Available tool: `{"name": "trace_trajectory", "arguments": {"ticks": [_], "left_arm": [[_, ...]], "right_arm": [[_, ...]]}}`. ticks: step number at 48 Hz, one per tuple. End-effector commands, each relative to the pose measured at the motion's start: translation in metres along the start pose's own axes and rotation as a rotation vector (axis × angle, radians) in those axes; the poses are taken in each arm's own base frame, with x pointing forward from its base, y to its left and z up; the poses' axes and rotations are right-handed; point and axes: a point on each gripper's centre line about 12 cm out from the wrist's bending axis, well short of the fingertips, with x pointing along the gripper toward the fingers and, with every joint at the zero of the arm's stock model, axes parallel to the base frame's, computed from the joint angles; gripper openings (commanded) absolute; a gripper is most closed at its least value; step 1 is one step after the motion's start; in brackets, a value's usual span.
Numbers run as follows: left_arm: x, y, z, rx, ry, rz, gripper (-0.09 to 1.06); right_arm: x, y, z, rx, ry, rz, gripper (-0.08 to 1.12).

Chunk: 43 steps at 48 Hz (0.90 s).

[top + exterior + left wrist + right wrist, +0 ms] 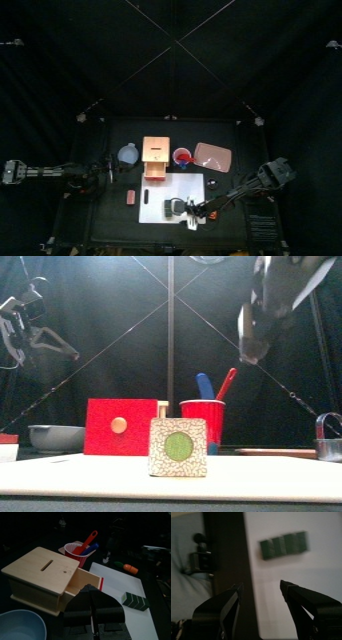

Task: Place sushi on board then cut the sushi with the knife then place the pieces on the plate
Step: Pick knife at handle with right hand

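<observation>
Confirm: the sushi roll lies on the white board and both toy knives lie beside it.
Wrong: the blue knife and the red knife stand in the red cup, as the front view shows; the sushi roll does lie on the white board.

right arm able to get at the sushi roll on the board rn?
Probably yes. The right gripper hangs open above the white cutting board, and the sushi roll lies in the clear, nothing between them.

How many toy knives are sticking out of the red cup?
2. The blue knife and the red knife both stand in the red cup, next to the wooden box. No others show.
</observation>
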Motion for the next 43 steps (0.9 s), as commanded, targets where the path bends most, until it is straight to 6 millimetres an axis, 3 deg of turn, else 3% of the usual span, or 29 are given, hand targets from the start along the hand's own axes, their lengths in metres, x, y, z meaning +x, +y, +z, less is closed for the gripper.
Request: {"name": "trace_trajectory", "arguments": {"ticks": [1, 10, 21, 28, 43], "left_arm": [[0.004, -0.003, 0.014, 0.012, -0.041, -0.007, 0.11], [0.004, -0.003, 0.014, 0.016, -0.041, -0.005, 0.11], [0.004, -0.001, 0.015, 0.014, -0.044, 0.004, 0.11], [0.005, 0.002, 0.02, 0.013, -0.064, 0.022, 0.11], [0.01, 0.003, 0.022, 0.003, -0.055, 0.033, 0.11]], "right_arm": [[-0.033, -0.046, 0.008, 0.044, -0.025, -0.104, 0.92], [-0.065, -0.108, 0.0, -0.034, -0.02, -0.36, 0.92], [-0.095, -0.16, -0.011, -0.104, -0.038, -0.593, 0.92], [-0.11, -0.172, 0.005, -0.204, -0.122, -0.64, 0.92], [-0.115, -0.173, 0.029, -0.444, -0.055, -0.564, 0.92]]}}
